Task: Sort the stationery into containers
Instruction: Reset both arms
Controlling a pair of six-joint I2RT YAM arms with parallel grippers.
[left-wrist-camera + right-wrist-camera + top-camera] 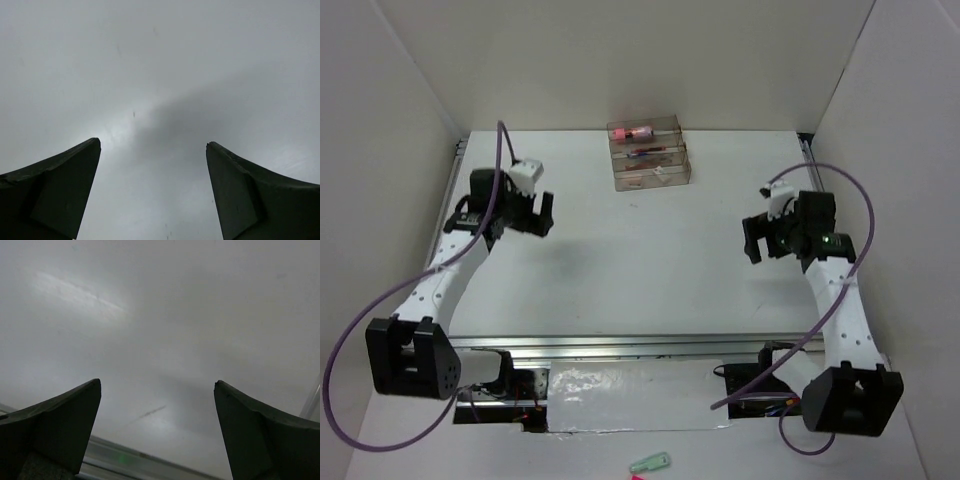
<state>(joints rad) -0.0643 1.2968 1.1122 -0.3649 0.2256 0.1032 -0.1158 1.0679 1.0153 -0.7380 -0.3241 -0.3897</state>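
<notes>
Left gripper (pixel 544 214) at mid-left and right gripper (pixel 752 241) at mid-right both stand wide and empty, the stationery (pixel 642 153) sits inside the organiser (pixel 684 150) at upper centre, and any careless reach risks shoving that light organiser askew.

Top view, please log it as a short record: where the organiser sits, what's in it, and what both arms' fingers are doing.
organiser: far centre of the table, three compartments
far compartment: pink bottle-like item
middle compartment: pens
near compartment: small items, too small to identify
left fingers: open, holding nothing, over the table
right fingers: open, holding nothing, over the table
</notes>
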